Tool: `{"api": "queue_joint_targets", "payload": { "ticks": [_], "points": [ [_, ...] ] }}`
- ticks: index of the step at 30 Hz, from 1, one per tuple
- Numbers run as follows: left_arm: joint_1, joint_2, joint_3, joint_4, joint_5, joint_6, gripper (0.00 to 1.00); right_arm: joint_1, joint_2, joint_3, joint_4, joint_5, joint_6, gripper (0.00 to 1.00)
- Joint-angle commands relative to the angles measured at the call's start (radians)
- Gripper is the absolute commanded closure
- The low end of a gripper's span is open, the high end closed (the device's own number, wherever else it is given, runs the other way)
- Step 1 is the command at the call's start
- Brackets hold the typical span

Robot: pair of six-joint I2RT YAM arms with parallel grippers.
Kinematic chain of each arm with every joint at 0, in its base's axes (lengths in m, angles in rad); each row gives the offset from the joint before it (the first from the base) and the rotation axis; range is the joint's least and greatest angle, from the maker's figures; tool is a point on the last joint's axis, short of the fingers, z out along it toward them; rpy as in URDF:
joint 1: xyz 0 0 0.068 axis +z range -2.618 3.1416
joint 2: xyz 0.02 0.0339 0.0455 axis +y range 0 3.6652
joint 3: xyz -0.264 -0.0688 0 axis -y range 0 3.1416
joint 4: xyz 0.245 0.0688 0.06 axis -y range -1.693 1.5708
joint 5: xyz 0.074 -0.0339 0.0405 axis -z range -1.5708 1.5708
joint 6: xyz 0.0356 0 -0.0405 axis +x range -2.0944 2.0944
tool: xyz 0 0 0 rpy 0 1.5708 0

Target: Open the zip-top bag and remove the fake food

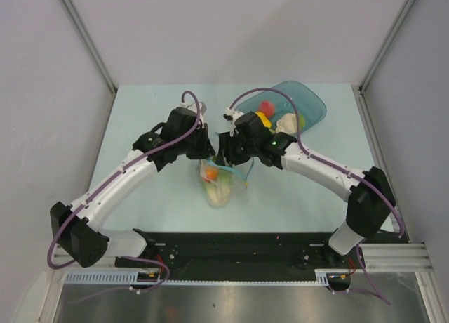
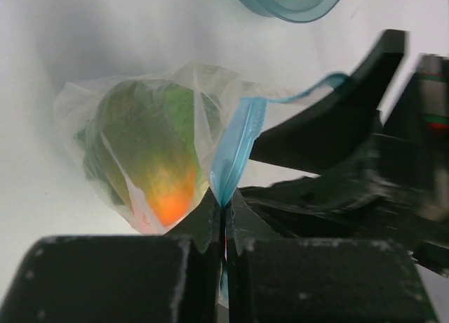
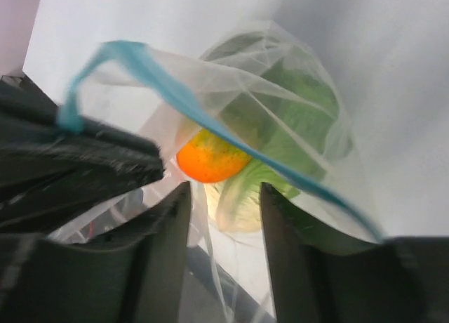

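Clear bag [image 1: 223,189] of cabbage [image 3: 302,112] and fruit [image 3: 208,160] is clamped at its strip [image 2: 235,147] by left gripper [image 2: 223,221]; right gripper [image 3: 224,196] is spread; tray [image 1: 316,103] is set at far-right corner.

Pale green surface [image 1: 309,196] is lying inside grey walls [image 1: 231,28]; metal posts [image 1: 88,38] are framing the corners. Even light is falling throughout.

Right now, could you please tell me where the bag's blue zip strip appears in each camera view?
Top external: the blue zip strip is near centre, at the top edge of the zip-top bag.
Left wrist: centre, rising from the bottom middle.
Right wrist: a diagonal band from upper left to lower right.
Shared landmark: the orange fruit inside the bag.
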Motion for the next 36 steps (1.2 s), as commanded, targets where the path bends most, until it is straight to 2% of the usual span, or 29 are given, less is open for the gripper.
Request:
{"api": "queue_joint_targets", "payload": {
  "ticks": [1,3,13,19,23,24,27,28,30,31,33,34,36],
  "points": [
    [0.008,-0.047,-0.025,0.025,-0.055,-0.007,1.00,0.004,0.078,0.005,0.116,-0.033,-0.001,0.44],
    [0.018,-0.056,-0.049,0.031,-0.055,-0.009,1.00,0.003,0.109,0.006,0.151,-0.042,-0.013,0.36],
    [0.040,-0.099,-0.135,0.027,-0.055,-0.010,1.00,0.021,0.237,0.005,0.224,-0.188,-0.026,0.16],
    [0.048,-0.124,-0.165,0.027,-0.055,-0.007,1.00,0.041,0.301,0.005,0.325,-0.226,0.007,0.08],
    [0.048,-0.139,-0.180,0.019,-0.045,-0.010,1.00,0.047,0.327,0.005,0.406,-0.260,0.008,0.09],
    [0.048,-0.145,-0.186,0.019,-0.043,-0.012,1.00,0.047,0.333,0.005,0.426,-0.283,0.025,0.10],
    [0.049,-0.162,-0.206,0.016,-0.036,-0.015,1.00,0.049,0.353,0.005,0.497,-0.297,0.065,0.22],
    [0.049,-0.167,-0.212,0.015,-0.033,-0.013,1.00,0.049,0.365,0.005,0.509,-0.303,0.073,0.31],
    [0.051,-0.175,-0.215,0.013,-0.037,-0.010,1.00,0.049,0.367,0.005,0.520,-0.309,0.080,0.40],
    [0.054,-0.178,-0.215,0.010,-0.040,-0.007,1.00,0.049,0.358,0.005,0.514,-0.306,0.076,0.51],
    [0.060,-0.184,-0.217,0.005,-0.046,-0.006,1.00,0.049,0.343,0.005,0.468,-0.280,0.067,0.61],
    [0.069,-0.188,-0.218,0.007,-0.048,-0.004,1.00,0.046,0.338,0.005,0.454,-0.275,0.050,0.71],
    [0.078,-0.193,-0.220,0.005,-0.051,-0.007,1.00,0.044,0.310,0.005,0.396,-0.259,0.034,0.81]
  ]
}}
